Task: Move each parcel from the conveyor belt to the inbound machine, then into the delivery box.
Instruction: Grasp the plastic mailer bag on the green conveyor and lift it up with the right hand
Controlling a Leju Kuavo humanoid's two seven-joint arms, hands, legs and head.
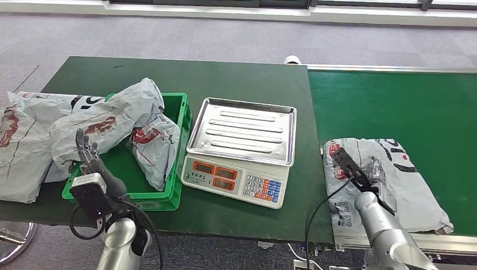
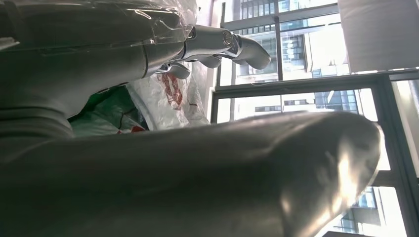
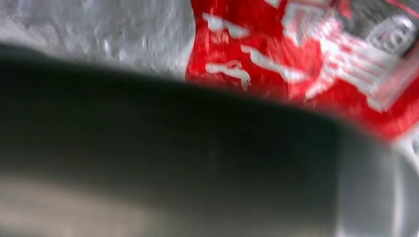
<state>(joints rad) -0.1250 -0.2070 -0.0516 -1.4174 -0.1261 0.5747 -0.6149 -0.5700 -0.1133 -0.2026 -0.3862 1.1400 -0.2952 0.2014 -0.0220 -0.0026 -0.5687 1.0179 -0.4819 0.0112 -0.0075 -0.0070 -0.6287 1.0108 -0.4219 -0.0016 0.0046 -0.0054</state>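
Resting on belt parcel [image 1: 388, 180], right hand [image 1: 351, 166], grip unclear; left hand [image 1: 87, 152] spread over green crate [image 1: 175, 169].

Parcel [image 3: 306, 54]: print blurred, unreadable. Right hand [image 1: 360, 175]: grasp on it unclear. Leftmost bag [image 1: 22, 146]: cut by frame edge.

Your table [image 1: 236, 76]: dark green top. Green crate [image 1: 176, 151] near left end, by front edge, grey parcels in it. Large grey parcel [image 1: 22, 140] flat at left end, overhanging left edge. Scale [image 1: 242, 149] just right of crate, steel pan on top. Conveyor belt [image 1: 394, 107] abuts table's right edge; one grey parcel [image 1: 405, 180] lies near belt's front edge.
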